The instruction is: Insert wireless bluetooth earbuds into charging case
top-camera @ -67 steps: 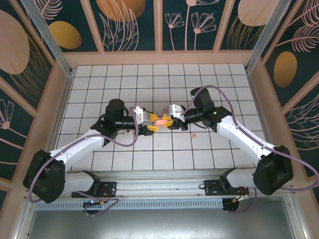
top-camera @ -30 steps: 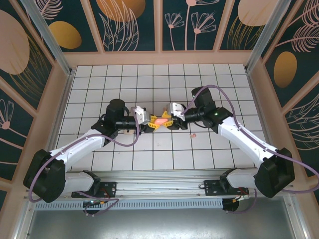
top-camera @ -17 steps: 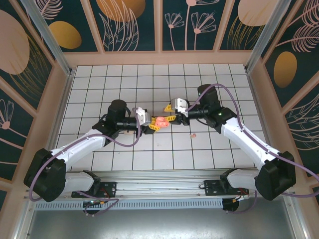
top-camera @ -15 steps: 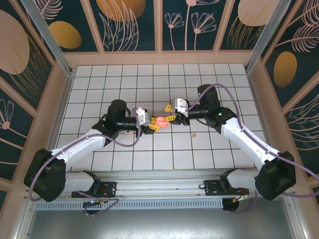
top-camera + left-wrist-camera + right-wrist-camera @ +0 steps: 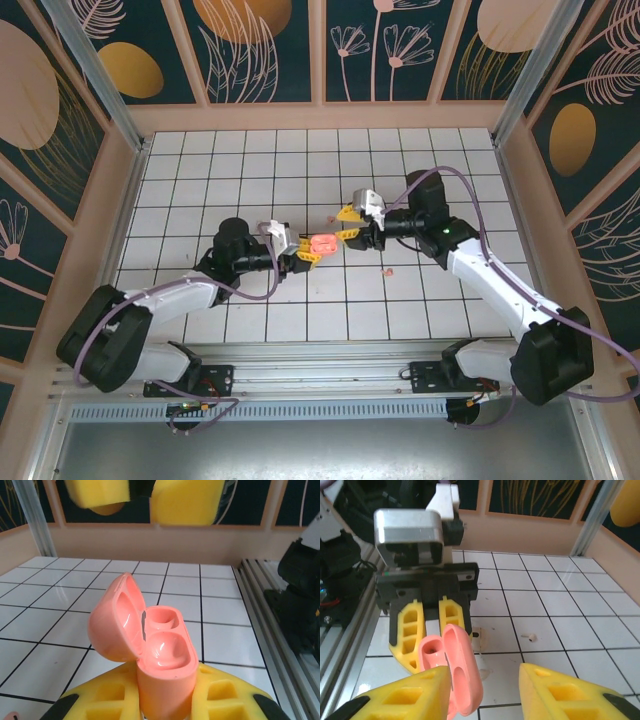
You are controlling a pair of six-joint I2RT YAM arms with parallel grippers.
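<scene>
Salmon-pink charging case [image 5: 322, 243], lid open, sat clamped in the left gripper [image 5: 302, 252] above the middle of the white tiled counter [image 5: 200, 180], empty wells offered for loading. Right gripper [image 5: 348, 223] hung parted and empty just beside it. Two tiny pink earbuds [image 5: 388, 270] lay on the counter nearby.

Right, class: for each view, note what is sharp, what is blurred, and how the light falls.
Top external: even light, no harsh glare, pink case small but crisp. Left wrist: case sharp; right gripper's fingers at the top edge blurred. Right wrist: left gripper sharp, yellow shape top right blurred.
</scene>
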